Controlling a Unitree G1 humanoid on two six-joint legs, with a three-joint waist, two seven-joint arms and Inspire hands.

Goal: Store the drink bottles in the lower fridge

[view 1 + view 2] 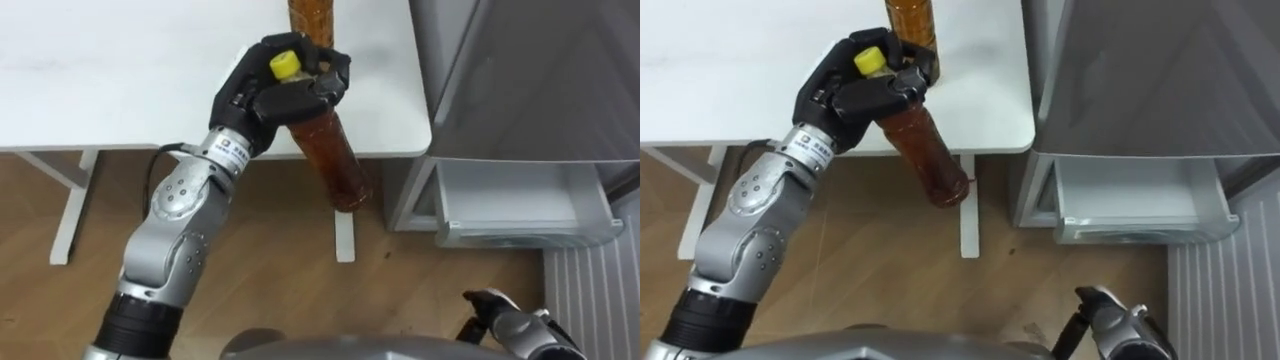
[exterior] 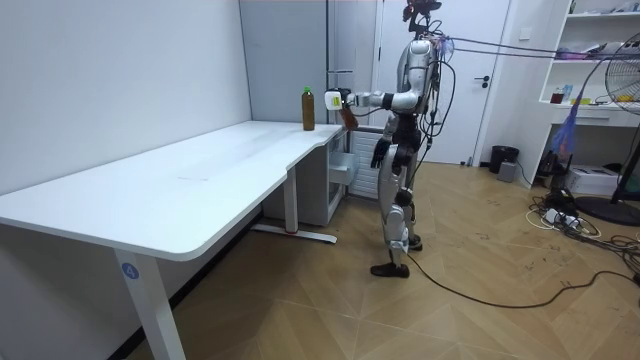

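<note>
Desk point(image 1: 150, 70) bears spare bottle point(image 1: 312, 18) behind held bottle point(image 1: 335, 160) (tilted).

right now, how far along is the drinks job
Done: the lower fridge drawer stands pulled open, with no drink visible in it. In hand: the left hand is curled round a yellow-capped bottle, tilted, at the table edge. Left: place that bottle in the drawer, then fetch the second bottle standing on the table. The right hand hangs low.
</note>
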